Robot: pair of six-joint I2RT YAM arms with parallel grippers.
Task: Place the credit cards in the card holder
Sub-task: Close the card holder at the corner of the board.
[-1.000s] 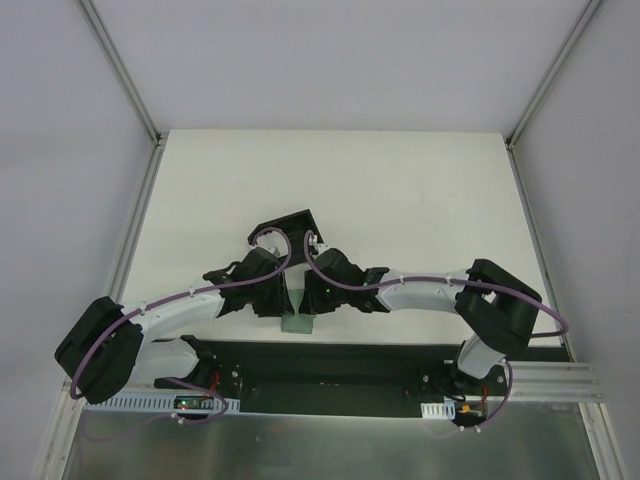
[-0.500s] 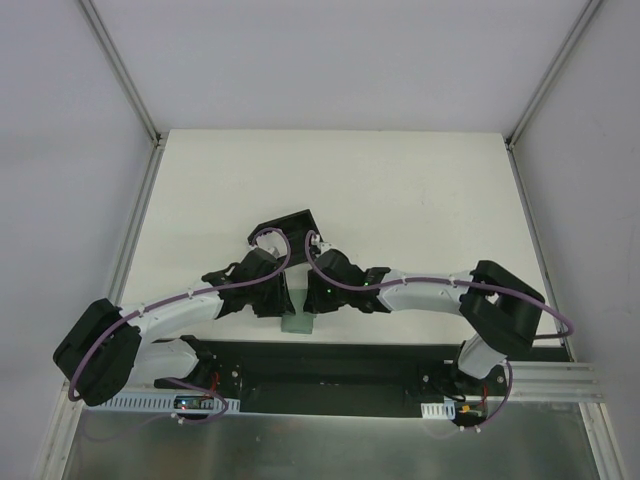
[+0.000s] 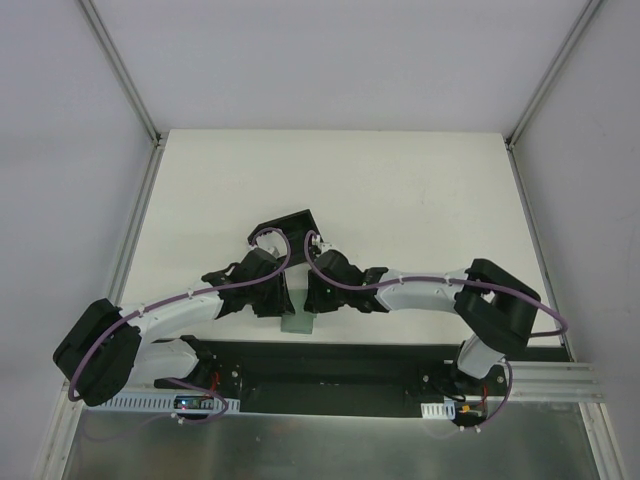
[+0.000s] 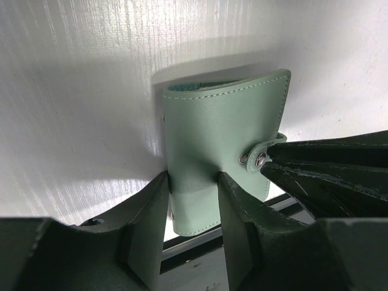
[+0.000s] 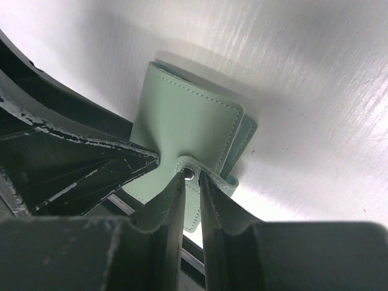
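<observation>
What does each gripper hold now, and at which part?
Both are on the green case. The left gripper is part open at its body, one finger at the left edge and the other over the middle of its face. The right gripper pinches the snap tab.

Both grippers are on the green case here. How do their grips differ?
The left gripper is at the green case's body, jaws part open. The right gripper pinches only the small snap tab, jaws nearly closed. The left gripper's fingers are at the case's left edge and over the middle of its face, while the right gripper's fingers reach in from the side at the snap. Shared: both are on the same case.
</observation>
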